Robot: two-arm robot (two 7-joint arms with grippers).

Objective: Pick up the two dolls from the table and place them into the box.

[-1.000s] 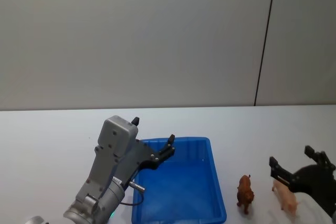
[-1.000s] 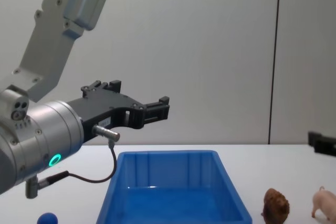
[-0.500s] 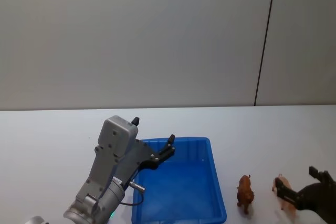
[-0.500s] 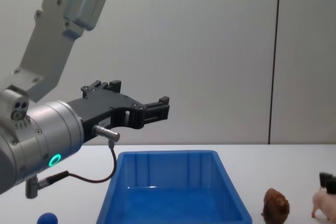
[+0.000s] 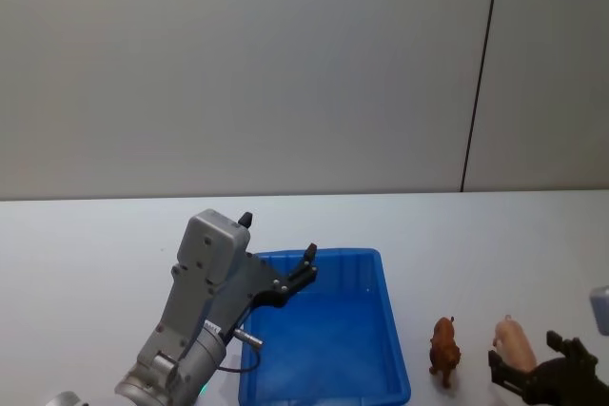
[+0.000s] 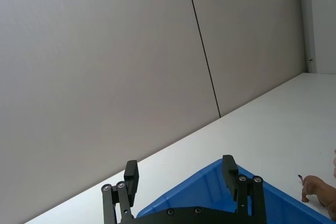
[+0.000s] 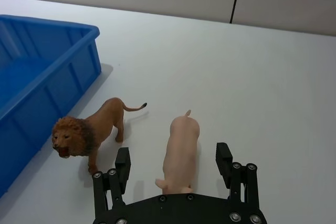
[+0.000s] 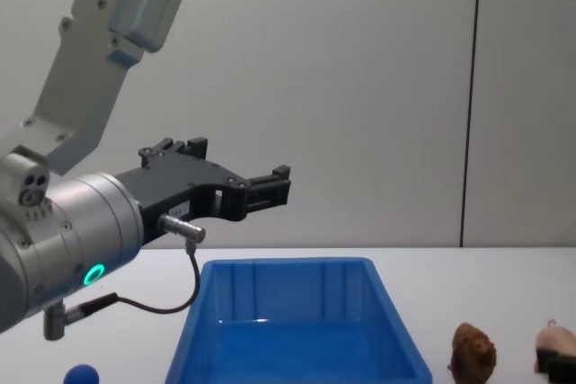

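The right gripper (image 7: 173,153) sits low at the bottom right corner of the head view, down close to the white table (image 5: 95,235). Its two black fingers (image 7: 123,166) are spread wide, one on each side of the pink pig (image 7: 181,148). There is a clear gap between each finger and the pig's flanks, so it has hold of nothing. The pig stands upright on the table at the lower right of the head view, partly covered by the gripper's dark body. Just to its left stands the brown lion (image 7: 97,127), also upright on its own legs, near the pig but not touching it. The lion stands between the pig and the right wall of the blue box (image 7: 79,24). The box rests on the table at the lower middle of the head view, and its floor looks bare. The left gripper (image 5: 278,237) hangs in the air over the far left corner of the box. In the chest view it is well above the rim at middle left. Its fingers are parted with nothing between them. A small blue ball (image 8: 81,375) lies on the table at the lower left of the chest view, left of the box.
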